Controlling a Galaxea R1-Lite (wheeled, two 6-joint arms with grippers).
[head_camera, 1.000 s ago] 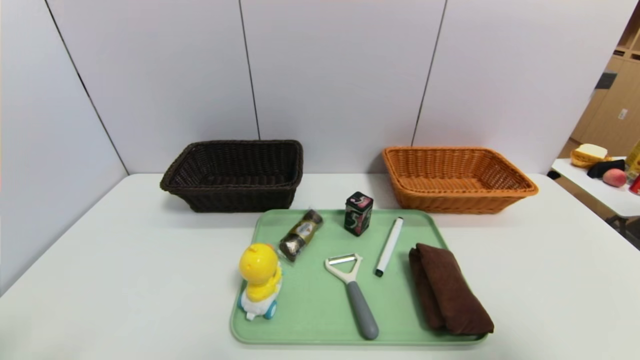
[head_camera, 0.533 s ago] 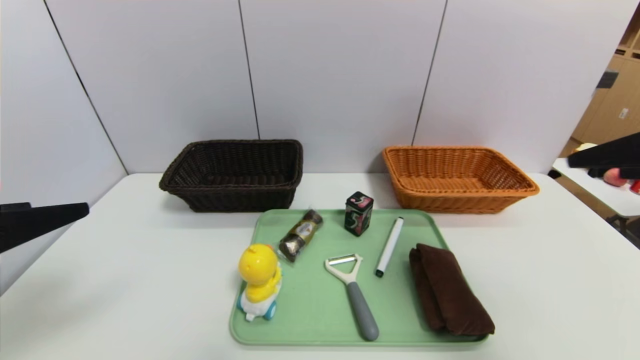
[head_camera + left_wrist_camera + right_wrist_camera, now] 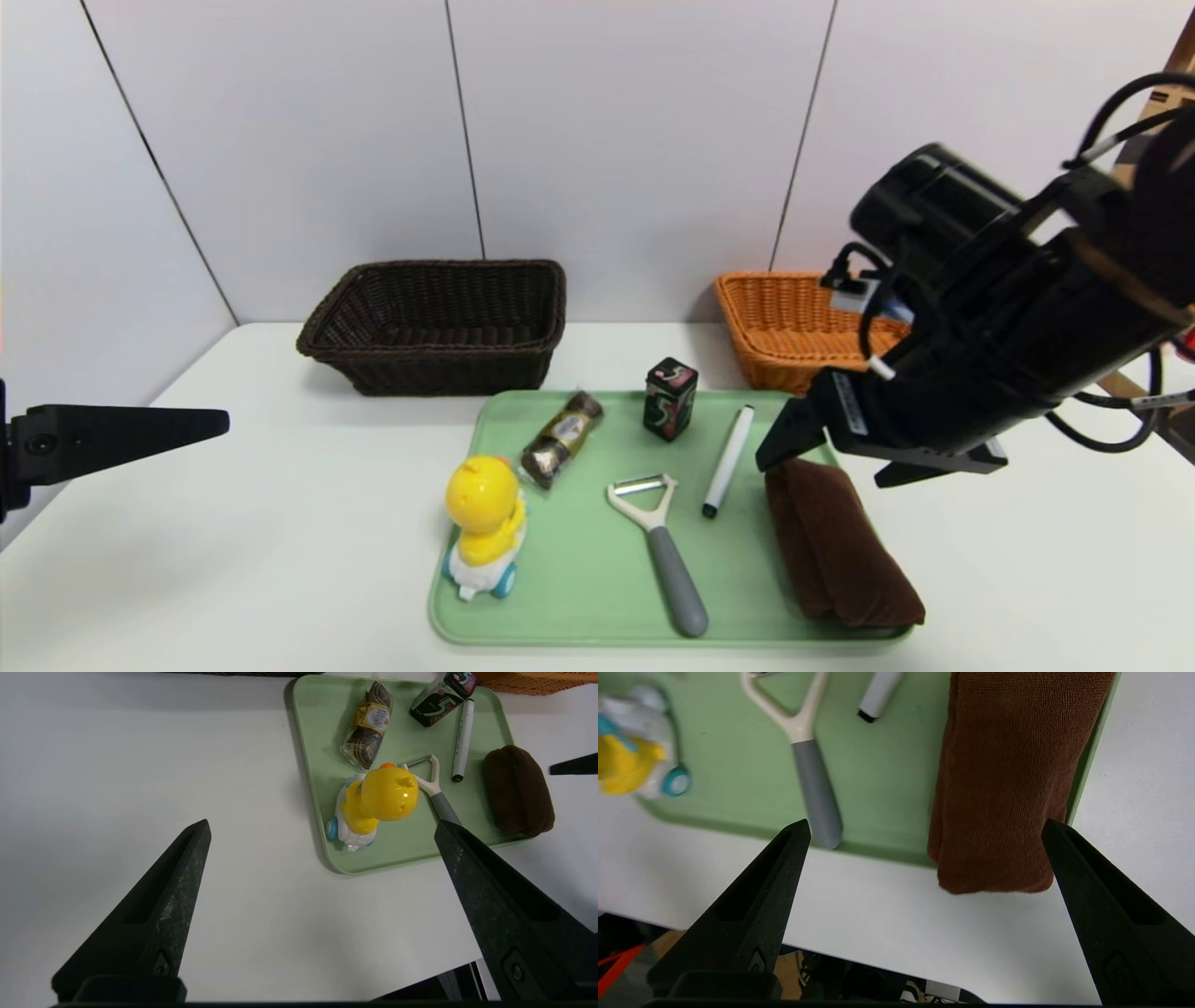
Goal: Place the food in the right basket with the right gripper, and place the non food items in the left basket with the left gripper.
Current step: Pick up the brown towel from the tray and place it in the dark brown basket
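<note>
Cloth [image 3: 840, 541] overhangs tray [image 3: 597, 579] near edge; right gripper [image 3: 822, 457] above.

Left flank: we see bare table [image 3: 233, 523] between the left gripper [image 3: 322, 828] and the tray [image 3: 597, 597].
Tray's left edge: the duck toy [image 3: 485, 523] stands tall, chocolates [image 3: 560, 439] just behind.
Tray's right side: the right gripper [image 3: 826, 457], fingers spread, hangs over the brown cloth [image 3: 840, 541].
Middle: peeler [image 3: 658, 551] and marker [image 3: 726, 459] lie flat.

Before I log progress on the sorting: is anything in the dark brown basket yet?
No, in the head view the dark brown basket shows only its bare woven floor, and every item sits on the green tray.
</note>
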